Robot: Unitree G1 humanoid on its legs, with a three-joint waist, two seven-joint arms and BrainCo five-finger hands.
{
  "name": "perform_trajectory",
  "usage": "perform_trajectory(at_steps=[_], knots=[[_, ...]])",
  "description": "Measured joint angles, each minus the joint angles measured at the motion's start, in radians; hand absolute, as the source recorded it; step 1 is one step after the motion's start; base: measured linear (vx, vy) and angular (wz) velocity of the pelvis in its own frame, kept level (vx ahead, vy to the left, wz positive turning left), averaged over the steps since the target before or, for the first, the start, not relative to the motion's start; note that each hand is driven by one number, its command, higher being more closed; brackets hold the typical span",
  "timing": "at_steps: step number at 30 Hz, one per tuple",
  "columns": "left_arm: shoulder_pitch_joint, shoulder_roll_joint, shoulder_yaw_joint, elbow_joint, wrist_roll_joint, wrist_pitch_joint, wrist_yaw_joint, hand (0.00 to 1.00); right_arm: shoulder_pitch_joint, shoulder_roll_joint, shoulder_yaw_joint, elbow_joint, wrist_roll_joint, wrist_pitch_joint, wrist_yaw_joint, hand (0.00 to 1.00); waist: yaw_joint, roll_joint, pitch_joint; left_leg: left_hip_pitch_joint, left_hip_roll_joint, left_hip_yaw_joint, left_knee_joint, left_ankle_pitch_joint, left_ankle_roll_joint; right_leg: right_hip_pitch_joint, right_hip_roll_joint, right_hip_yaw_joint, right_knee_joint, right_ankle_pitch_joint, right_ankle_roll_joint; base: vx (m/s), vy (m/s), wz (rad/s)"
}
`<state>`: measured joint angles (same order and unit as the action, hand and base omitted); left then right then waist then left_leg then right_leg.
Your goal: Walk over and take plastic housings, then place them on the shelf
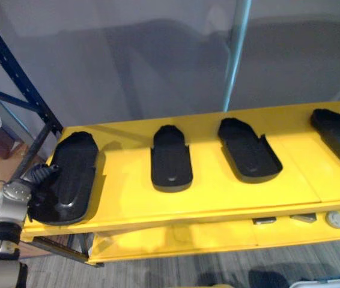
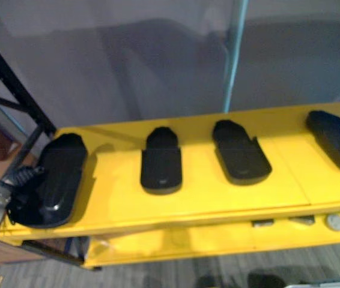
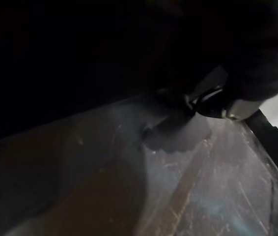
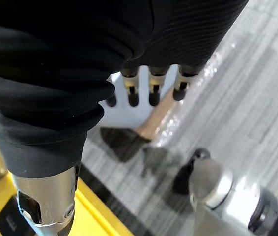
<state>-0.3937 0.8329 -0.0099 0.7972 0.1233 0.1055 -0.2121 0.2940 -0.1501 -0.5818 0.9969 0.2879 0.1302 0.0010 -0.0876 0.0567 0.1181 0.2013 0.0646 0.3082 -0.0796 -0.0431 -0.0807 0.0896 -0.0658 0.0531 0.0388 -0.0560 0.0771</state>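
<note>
Yellow shelf [image 1: 218, 192] is set with three black plastic housings [image 1: 171, 159], with a fourth held just above it. The leftmost housing [image 1: 71, 174], at 9 o'clock, is gripped by the left hand [image 1: 38, 179]. The right hand [image 4: 178, 34] is held with fingers [image 4: 153, 88] straight and empty.

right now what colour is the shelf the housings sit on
Bright yellow; the shelf shows best in the left eye view.

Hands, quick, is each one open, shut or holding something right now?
Left hand: nearly shut, holding the leftmost glossy black plastic housing just above the yellow shelf.
Right hand: open, holding nothing.
</note>
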Motion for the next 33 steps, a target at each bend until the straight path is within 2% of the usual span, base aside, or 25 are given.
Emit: perform_trajectory(at_steps=[8,11,20,21,27,29,33], knots=[[0.001,-0.035,0.014,0.032,-0.001,0.006,0.014,1.0,0.007,-0.017,0.023,-0.008,-0.029,-0.01,0.001,0.0,-0.008,0.012,0.012,-0.009,0.008,0.028,0.0,-0.003,-0.005,-0.019,0.009,0.02,0.0,0.007,0.001,0.03,0.0,-0.1],[0.004,-0.061,0.053,0.031,-0.008,0.006,0.026,1.0,0.007,-0.027,0.025,-0.008,-0.03,-0.016,0.002,0.0,-0.01,0.019,0.016,-0.007,0.012,0.032,0.001,-0.006,-0.008,-0.02,0.013,0.025,0.002,0.007,0.001,0.02,-0.006,-0.05],[0.044,-0.078,0.08,0.03,-0.008,0.007,0.124,1.0,0.008,-0.081,0.036,-0.062,-0.069,-0.018,0.012,0.0,-0.015,0.026,0.043,-0.016,0.014,0.055,0.021,-0.015,-0.014,-0.054,0.013,0.036,0.042,-0.002,-0.003,-0.03,-0.007,-0.06],[0.045,-0.078,0.083,0.03,-0.008,0.008,0.128,0.0,0.013,-0.086,0.037,-0.076,-0.072,-0.02,0.021,0.0,-0.016,0.028,0.045,-0.028,0.015,0.058,0.023,-0.014,-0.014,-0.07,0.014,0.037,0.05,-0.005,-0.003,-0.04,-0.017,-0.06],[0.041,-0.078,0.107,0.027,-0.008,0.032,0.168,0.0,0.011,-0.09,0.045,-0.094,-0.076,-0.042,0.027,0.0,-0.03,0.027,0.065,-0.052,0.015,0.062,0.027,-0.014,-0.013,-0.102,0.014,0.039,0.074,-0.014,-0.002,0.01,0.0,0.0],[0.034,-0.078,0.117,0.025,-0.008,0.039,0.204,0.0,0.015,-0.09,0.045,-0.097,-0.077,-0.047,0.026,0.0,-0.032,0.025,0.067,-0.064,0.016,0.063,0.034,-0.014,-0.014,-0.111,0.014,0.038,0.076,-0.014,-0.001,0.05,0.006,0.0],[-0.002,-0.078,0.131,0.009,-0.008,0.039,0.343,0.0,0.015,-0.086,0.062,-0.098,-0.077,-0.072,0.023,0.0,-0.031,0.026,0.069,-0.063,0.019,0.073,0.042,-0.016,-0.016,-0.11,0.014,0.031,0.082,-0.014,-0.001,0.03,0.006,0.0]])
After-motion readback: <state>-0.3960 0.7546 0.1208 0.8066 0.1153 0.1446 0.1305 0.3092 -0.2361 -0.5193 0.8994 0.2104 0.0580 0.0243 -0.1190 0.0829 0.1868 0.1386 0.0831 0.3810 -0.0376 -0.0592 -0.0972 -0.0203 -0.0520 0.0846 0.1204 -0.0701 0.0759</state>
